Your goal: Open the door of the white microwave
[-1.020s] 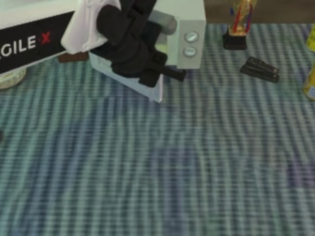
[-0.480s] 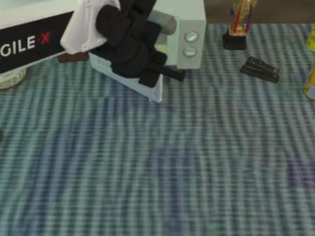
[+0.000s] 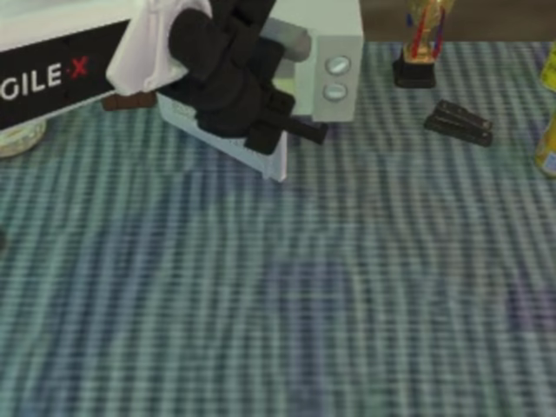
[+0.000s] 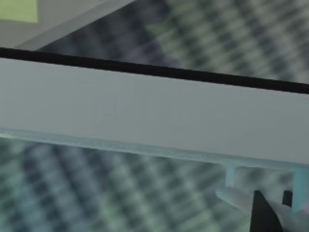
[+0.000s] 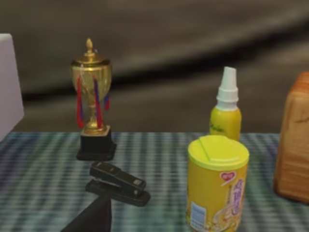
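**Left arm at the microwave door, door hanging ajar**

Nearest is bare checked tablecloth (image 3: 287,304). Farther back, the door (image 3: 276,159) is swung partway out from the white microwave (image 3: 334,52) at the table's back, left of centre. The left gripper (image 3: 300,130) sits at the door's free edge, but honestly can't tell how far its fingers are spread or whether they grip anything. To the right: stapler (image 3: 459,122), trophy (image 3: 417,43). Right gripper isn't in the top view.

Left gripper (image 3: 291,130) at ajar door (image 3: 280,161)
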### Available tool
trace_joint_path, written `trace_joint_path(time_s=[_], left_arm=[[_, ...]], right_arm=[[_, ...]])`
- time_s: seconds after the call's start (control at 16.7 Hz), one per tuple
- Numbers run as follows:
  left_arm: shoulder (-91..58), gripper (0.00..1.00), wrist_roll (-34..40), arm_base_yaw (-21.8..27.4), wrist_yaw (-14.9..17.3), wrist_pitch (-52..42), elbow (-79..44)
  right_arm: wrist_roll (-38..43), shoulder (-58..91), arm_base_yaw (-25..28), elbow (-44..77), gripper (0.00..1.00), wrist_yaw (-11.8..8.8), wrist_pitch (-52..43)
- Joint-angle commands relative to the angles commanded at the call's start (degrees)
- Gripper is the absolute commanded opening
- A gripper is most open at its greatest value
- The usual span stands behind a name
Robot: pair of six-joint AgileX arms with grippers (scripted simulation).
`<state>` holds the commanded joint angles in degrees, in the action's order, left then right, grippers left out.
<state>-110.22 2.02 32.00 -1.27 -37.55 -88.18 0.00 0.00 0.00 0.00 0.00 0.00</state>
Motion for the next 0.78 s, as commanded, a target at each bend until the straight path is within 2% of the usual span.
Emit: trace_joint_path(time_s=[0.3,0.6,0.78], left_arm=[[0.0,0.0,0.16,0.34,0.57,0.02,0.29],[2.6,0.0,-4.78,-1.43,2.86,0.88,3.39],[2.89,0.0,-5.45,-1.67,3.18,0.94,3.86]], right_arm=[[0.0,0.0,0.0,0.0,1.0,0.0,0.0],[0.0,0.0,0.0,0.0,1.0,0.0,0.0],[0.0,0.0,0.0,0.0,1.0,0.0,0.0]])
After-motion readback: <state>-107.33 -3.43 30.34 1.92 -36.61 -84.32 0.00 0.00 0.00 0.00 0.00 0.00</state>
